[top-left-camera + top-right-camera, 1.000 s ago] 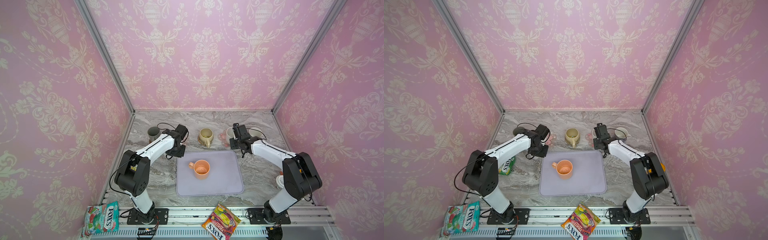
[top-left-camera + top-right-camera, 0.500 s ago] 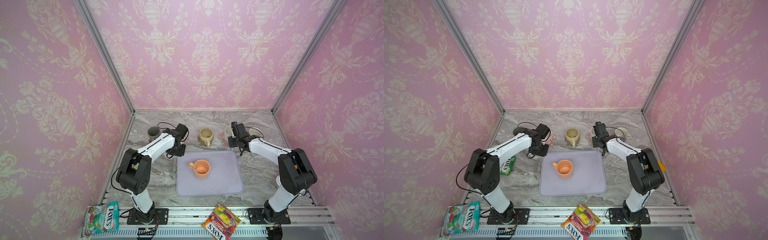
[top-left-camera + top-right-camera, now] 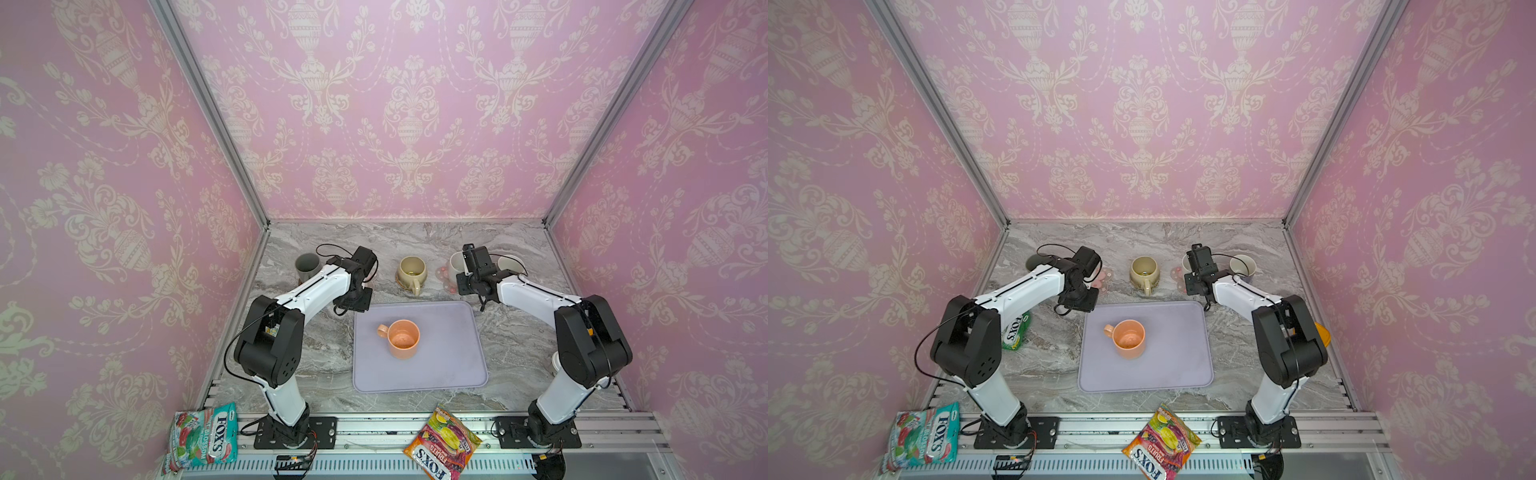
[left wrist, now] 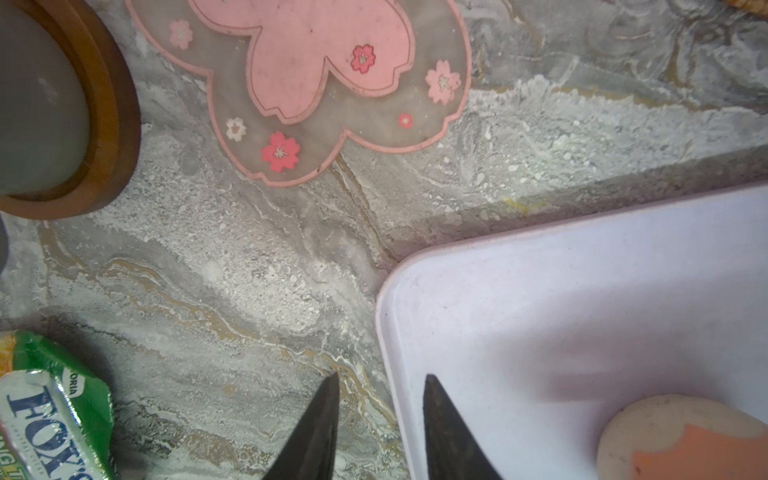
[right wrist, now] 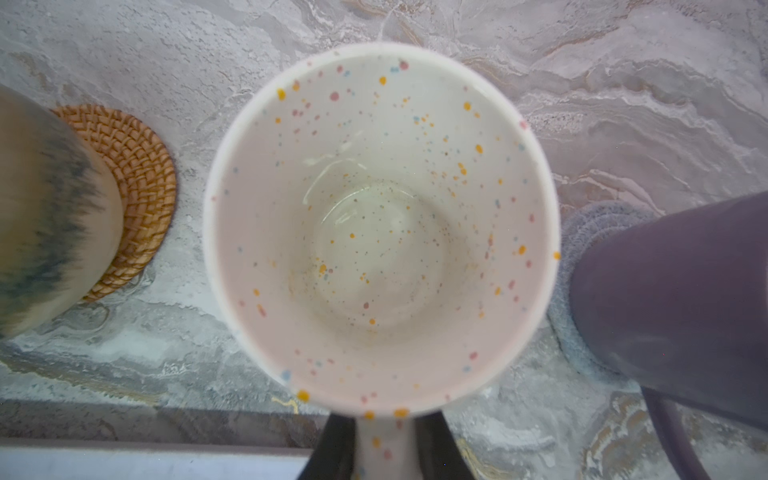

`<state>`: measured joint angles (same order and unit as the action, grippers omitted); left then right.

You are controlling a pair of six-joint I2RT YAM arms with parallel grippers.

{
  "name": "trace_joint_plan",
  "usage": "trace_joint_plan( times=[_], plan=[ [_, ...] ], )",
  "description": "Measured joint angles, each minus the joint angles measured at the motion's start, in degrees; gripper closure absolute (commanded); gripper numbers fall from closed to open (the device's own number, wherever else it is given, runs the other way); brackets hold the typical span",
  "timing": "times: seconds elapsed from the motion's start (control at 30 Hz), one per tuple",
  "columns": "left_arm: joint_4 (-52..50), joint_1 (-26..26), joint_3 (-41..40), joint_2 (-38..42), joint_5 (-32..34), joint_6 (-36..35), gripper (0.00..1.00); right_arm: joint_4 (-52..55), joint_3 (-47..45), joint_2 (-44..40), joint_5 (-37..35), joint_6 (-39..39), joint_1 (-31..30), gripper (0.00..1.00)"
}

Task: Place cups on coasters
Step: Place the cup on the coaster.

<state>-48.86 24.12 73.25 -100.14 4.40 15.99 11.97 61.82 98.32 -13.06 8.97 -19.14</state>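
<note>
A peach-orange cup (image 3: 401,338) stands on the lavender tray (image 3: 440,370). At the back, a dark grey-green cup (image 3: 307,266) sits on a brown disc coaster (image 4: 112,124). A beige cup (image 3: 411,270) sits on a rattan coaster (image 5: 137,174). A lavender cup (image 3: 509,264) sits on a pale blue knitted coaster (image 5: 582,232). My right gripper (image 5: 384,432) is shut on the handle of the speckled white cup (image 5: 380,224), over a pink-flower coaster (image 3: 443,272) that it mostly hides. My left gripper (image 4: 380,378) is open and empty over the tray's corner, near a bare pink-flower coaster (image 4: 332,79).
A green candy bag (image 3: 1016,332) lies on the marble under my left arm. Two more candy bags (image 3: 203,436) (image 3: 442,449) rest on the front rail. An orange-lidded container (image 3: 1323,332) stands behind my right arm's elbow. Pink walls close in three sides.
My right arm has shifted slightly to the left with the speckled white cup in its grip. The left arm has hardly moved.
</note>
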Motion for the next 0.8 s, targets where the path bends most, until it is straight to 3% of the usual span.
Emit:
trace_joint_plan(
  times=[0.17, 0.4, 0.5, 0.63, 0.8],
  plan=[
    [0.0, 0.0, 0.0, 0.0, 0.0, 0.0, 0.63, 1.5, 0.8, 0.1, 0.0, 0.2, 0.0, 0.83],
    [0.0, 0.0, 0.0, 0.0, 0.0, 0.0, 0.63, 2.3, 1.0, 0.1, 0.0, 0.9, 0.0, 0.77],
    [0.0, 0.0, 0.0, 0.0, 0.0, 0.0, 0.63, 2.2, 1.0, 0.1, 0.2, 1.4, 0.0, 0.91],
    [-0.1, 0.0, 0.0, 0.3, 0.0, 0.0, 0.63, 2.2, 1.0, 0.1, 0.2, 1.6, 0.0, 1.0],
    [-0.1, 0.0, -0.5, 1.8, 0.0, 0.0, 0.63, 1.8, 0.8, 0.0, 0.2, 1.6, 0.0, 1.0]
  ],
)
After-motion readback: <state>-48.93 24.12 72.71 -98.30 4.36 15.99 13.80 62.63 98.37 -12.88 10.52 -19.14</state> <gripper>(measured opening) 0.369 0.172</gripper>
